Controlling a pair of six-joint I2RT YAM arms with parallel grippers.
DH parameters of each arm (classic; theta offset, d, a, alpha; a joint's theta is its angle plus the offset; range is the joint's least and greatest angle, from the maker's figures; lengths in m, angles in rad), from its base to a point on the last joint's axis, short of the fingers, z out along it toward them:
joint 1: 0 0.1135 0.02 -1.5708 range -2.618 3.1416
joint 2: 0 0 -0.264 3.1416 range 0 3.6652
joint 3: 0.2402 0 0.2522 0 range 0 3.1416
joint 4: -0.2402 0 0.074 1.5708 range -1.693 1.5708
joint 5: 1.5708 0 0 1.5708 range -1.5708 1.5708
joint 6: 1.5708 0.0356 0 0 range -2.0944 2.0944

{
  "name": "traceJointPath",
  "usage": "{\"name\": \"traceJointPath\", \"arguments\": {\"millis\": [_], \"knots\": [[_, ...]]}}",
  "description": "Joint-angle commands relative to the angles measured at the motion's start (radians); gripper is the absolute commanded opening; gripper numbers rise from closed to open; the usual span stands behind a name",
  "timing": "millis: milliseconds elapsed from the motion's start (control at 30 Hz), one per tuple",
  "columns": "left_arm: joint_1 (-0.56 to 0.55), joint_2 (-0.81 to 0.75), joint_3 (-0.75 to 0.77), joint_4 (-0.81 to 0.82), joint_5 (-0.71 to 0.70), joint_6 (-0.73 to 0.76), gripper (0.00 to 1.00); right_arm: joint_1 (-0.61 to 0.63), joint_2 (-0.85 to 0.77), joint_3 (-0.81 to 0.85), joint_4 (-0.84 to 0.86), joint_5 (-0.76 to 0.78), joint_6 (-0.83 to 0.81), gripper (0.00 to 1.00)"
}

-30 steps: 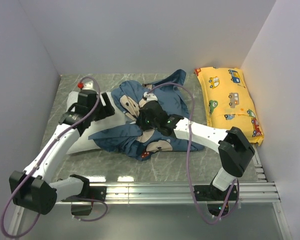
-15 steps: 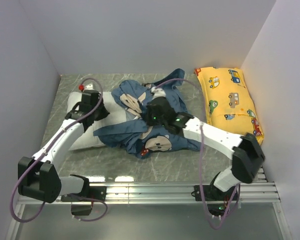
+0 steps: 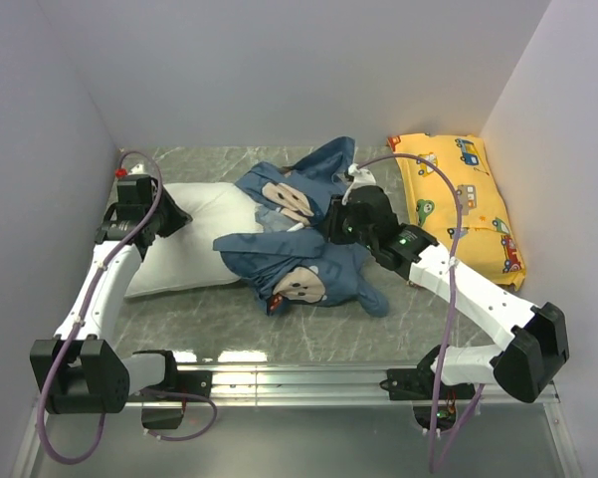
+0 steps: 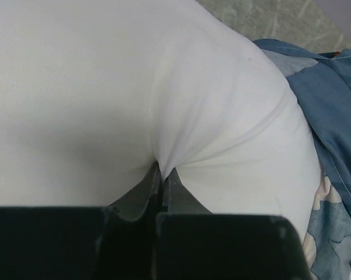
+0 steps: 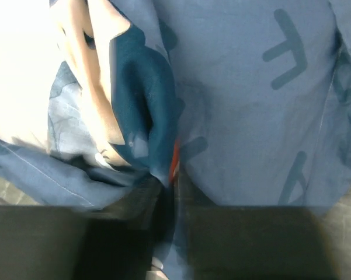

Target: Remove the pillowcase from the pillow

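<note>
Pillowcase (image 3: 299,254) is sitting mid-desk, bunched over the right end of the pillow (image 3: 194,244). Versus a second ago it is lying further right and much more white pillow is showing on the left. Left gripper (image 4: 162,175) has pulled back toward the left wall. Its jaws are now together, pinching a pucker of white pillow fabric. Right gripper (image 5: 172,175) has moved right and away from the arm bases. Its jaws are nearly together with a fold of pillowcase caught between them.

The pillow's right end is hiding under the blue cloth, so I cannot tell how much is still inside. The right wrist view is showing its fingers blurred. The overhead view is hiding both sets of tips behind the wrist bodies.

The pillowcase is a soft, crumpled dusty-blue cloth with darker letters and cartoon animal faces. The pillow is plump, smooth and plain white. The desk (image 3: 308,329) is grey and marbled. A yellow car-print pillow (image 3: 458,204) is lying along the right wall, apart from the rest.
</note>
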Motion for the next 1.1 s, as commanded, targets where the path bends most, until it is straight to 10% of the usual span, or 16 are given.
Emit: {"name": "traceJointPath", "arguments": {"millis": [0, 67, 167, 467, 867, 1000, 1067], "knots": [[0.016, -0.021, -0.007, 0.025, -0.233, 0.036, 0.0, 0.088, -0.022, 0.044, -0.077, 0.178, -0.1, 0.48], [-0.004, -0.008, -0.017, 0.03, -0.233, 0.03, 0.0, 0.135, -0.008, 0.059, -0.107, 0.214, -0.097, 0.71], [-0.012, -0.002, -0.03, 0.038, -0.238, 0.022, 0.0, 0.175, -0.076, -0.011, -0.095, 0.246, -0.065, 0.77], [-0.064, 0.007, -0.045, 0.064, -0.225, -0.01, 0.0, 0.402, -0.221, -0.232, -0.016, 0.375, 0.097, 0.8], [-0.082, 0.013, -0.045, 0.062, -0.233, -0.013, 0.0, 0.556, 0.17, -0.021, -0.022, 0.573, 0.163, 0.84], [-0.082, 0.019, -0.013, 0.047, -0.236, -0.002, 0.0, 0.531, 0.212, 0.002, -0.074, 0.651, 0.163, 0.59], [-0.081, 0.024, 0.012, 0.039, -0.241, 0.002, 0.0, 0.514, 0.196, -0.011, -0.11, 0.693, 0.171, 0.14]]}}
